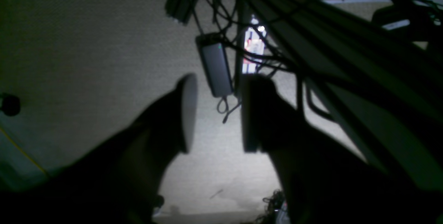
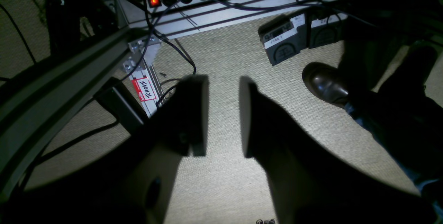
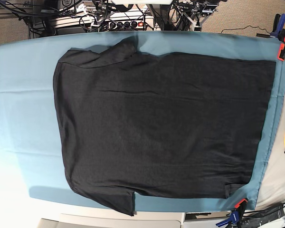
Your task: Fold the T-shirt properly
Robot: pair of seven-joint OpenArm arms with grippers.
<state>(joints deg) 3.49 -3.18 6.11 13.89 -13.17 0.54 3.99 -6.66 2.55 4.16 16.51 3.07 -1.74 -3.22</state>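
The T-shirt point(image 3: 164, 126) lies spread flat on the teal table cloth point(image 3: 23, 114), plain black side up, covering most of the cloth. Its long axis runs left to right across the base view: the shoulder end with both sleeves points toward that view's left, and the straight hem lies along the right, close to the cloth's right edge. One sleeve point(image 3: 111, 52) bunches at the top edge, the other point(image 3: 121, 199) juts out at the bottom edge. A small corner of the hem near the lower right point(image 3: 236, 186) is turned over.

Both arms' ends show at the top edge of the base view — both wrist cameras look down at carpeted floor beside the table frame. The left gripper point(image 1: 216, 113) has its fingers set apart with a clear gap between them, nothing held; a grey power brick point(image 1: 216, 64) hangs among cables beyond it. The right gripper point(image 2: 223, 115) also stands with its fingers parted and empty, above beige carpet, with two foot pedals point(image 2: 294, 38) and a brown shoe point(image 2: 325, 83) nearby.

Orange clamps point(image 3: 282, 50) hold the cloth at the right-hand corners.
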